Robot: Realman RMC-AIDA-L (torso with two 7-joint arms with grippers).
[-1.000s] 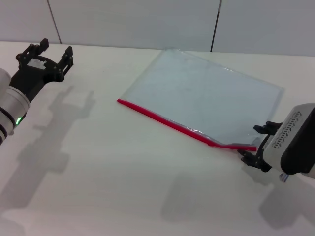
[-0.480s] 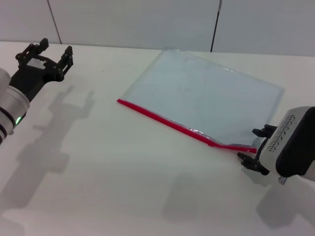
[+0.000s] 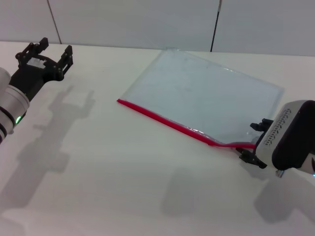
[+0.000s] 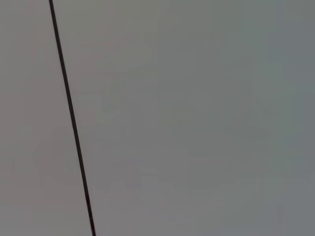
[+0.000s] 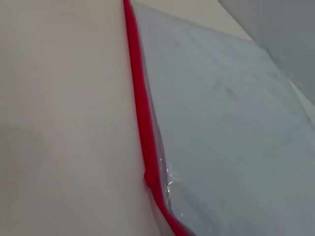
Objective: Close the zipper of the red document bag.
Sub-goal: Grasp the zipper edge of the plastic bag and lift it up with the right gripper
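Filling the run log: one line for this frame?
right gripper: at zipper end, near corner of red document bag | left gripper: open, parked far left | table

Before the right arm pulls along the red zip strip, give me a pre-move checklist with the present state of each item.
1. Right gripper at the near right end of the zipper: ok.
2. Fingers actually clamped on the zip strip or a slider: not ok, the gripper is open.
3. Zipper path free along the whole red edge: ok, nothing lies on it in the head view.
4. Red document bag flat on the table: mostly ok; the strip kinks and lifts near the gripper, as the right wrist view shows.
5. Left gripper out of the way: ok, open at the far left, well apart from the bag.
6. Bag held against sliding: not ok, nothing pins it.
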